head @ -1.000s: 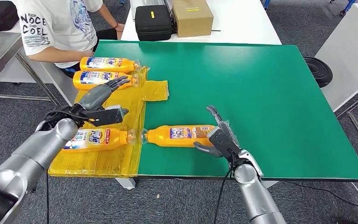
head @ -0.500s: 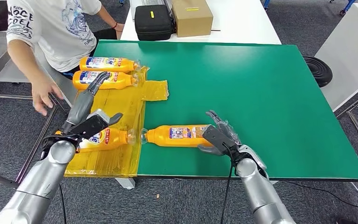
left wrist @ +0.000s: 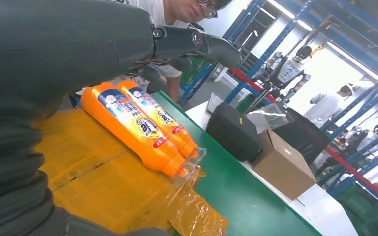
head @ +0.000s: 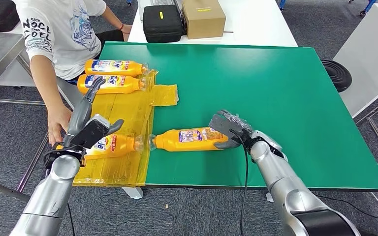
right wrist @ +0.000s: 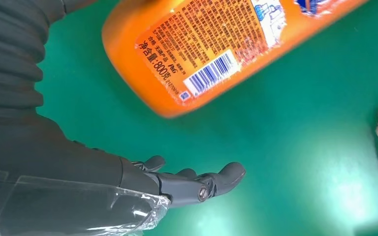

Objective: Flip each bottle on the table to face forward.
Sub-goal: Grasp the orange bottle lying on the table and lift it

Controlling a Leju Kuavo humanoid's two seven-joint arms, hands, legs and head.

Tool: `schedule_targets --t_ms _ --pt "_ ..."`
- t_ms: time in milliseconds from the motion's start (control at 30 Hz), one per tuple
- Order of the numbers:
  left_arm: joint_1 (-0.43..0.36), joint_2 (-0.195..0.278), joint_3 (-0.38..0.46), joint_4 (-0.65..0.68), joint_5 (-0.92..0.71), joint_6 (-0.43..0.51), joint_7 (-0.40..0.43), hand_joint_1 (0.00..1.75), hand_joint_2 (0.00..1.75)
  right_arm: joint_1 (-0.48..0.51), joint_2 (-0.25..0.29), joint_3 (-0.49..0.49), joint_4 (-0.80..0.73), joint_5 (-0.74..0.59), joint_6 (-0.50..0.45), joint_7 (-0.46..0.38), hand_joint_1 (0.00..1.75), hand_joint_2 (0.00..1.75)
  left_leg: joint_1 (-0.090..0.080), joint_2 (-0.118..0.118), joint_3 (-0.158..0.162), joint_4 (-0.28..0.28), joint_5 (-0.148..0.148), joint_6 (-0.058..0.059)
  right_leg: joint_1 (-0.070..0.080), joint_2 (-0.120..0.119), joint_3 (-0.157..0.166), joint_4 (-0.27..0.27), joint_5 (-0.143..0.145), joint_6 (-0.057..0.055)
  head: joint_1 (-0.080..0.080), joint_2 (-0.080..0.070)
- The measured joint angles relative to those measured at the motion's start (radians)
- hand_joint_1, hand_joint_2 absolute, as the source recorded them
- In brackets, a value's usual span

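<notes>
a green table [head: 285, 98] has yellow plastic film [head: 128, 118] over its left edge. one orange bottle [head: 189, 140] lies on the green, barcode side up; the right hand [head: 229, 130] hovers open over its base. the left hand [head: 89, 125], fingers apart and empty, hovers over another bottle [head: 115, 145] on the film. two more bottles [head: 110, 74] lie at the far end, beside a person [head: 59, 29].

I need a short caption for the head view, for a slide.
Right hand over the base of an orange bottle lying on the green table; three more bottles lie on yellow film.
</notes>
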Motion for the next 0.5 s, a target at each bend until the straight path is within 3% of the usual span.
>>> schedule_targets --t_ms 500 --pt "0.006 -0.006 0.018 0.01 0.024 -0.041 -0.008 0.0 1.75 -0.066 -0.001 0.068 0.152 0.006 0.093 -0.013 0.0 1.75 0.0 0.0 0.0 0.0 0.0 0.0 0.0 0.0 0.0 0.0 0.0 0.0 0.0 0.0"
